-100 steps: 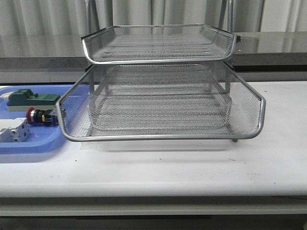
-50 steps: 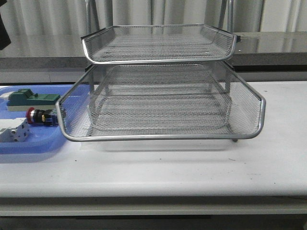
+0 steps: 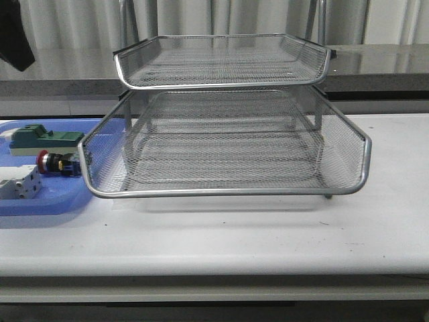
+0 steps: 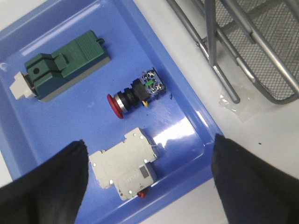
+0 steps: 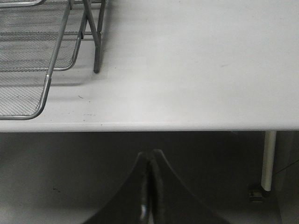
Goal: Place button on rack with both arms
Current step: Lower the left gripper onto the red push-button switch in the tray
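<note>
Left wrist view: left end effector (image 4: 149,182) spread wide above the button (image 4: 135,93), holding nothing; right end effector (image 5: 149,186) closed, empty.

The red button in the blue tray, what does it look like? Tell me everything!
The button has a round red mushroom head, a silver collar, a black body and a blue block with bits of yellow and green at the back. It lies on its side on the floor of the blue tray, between the green block and the white block, touching neither. Nothing holds it; the left tool hangs open above the tray.
</note>
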Tool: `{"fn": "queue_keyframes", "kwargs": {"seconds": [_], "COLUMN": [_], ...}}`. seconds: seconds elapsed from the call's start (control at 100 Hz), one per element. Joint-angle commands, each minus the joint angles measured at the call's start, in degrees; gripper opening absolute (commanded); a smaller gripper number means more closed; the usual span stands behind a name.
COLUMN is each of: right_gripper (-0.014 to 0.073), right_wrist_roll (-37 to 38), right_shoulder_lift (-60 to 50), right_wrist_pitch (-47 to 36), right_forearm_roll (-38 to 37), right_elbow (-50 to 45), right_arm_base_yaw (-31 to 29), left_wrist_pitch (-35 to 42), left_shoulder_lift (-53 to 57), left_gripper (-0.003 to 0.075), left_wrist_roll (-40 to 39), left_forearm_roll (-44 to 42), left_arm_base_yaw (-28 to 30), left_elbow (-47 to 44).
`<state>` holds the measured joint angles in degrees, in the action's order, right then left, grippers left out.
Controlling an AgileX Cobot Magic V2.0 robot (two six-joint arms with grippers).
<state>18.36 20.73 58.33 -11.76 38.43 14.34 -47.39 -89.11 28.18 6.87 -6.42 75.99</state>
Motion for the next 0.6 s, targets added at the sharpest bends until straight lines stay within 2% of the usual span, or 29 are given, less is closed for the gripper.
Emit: {"fn": "queue_keyframes", "kwargs": {"seconds": [0.0,0.14,0.36,0.59], "right_gripper": [-0.0070,-0.0070,-0.0070,-0.0070], "right_wrist_roll": [-0.10,-0.10,-0.10,-0.10], "right_shoulder_lift": [0.50,0.50,0.50,0.50], "right_wrist_pitch": [-3.20,-3.20,-3.20,-3.20], "right_forearm_roll": [-1.36,-1.36,-1.36,-1.36], "right_elbow": [1.38,1.38,1.38,1.38], "right_arm_base_yaw": [-0.31,-0.31,-0.31,-0.31], "left_wrist_pitch": [4.15,0.38,-6.49,-13.18], "left_shoulder_lift": [0.13,-6.48,-18.72,-28.02], "left_gripper": [0.0533,0.0533,0.0533,0.0533], "left_wrist_roll": [1.87,5.88,17.08,22.22], "left_forearm_roll": [1.06,1.06,1.06,1.06], "left_arm_base_yaw": [0.18,0.18,0.18,0.18], "left_elbow": [2.55,7.61,19.93,30.46]}}
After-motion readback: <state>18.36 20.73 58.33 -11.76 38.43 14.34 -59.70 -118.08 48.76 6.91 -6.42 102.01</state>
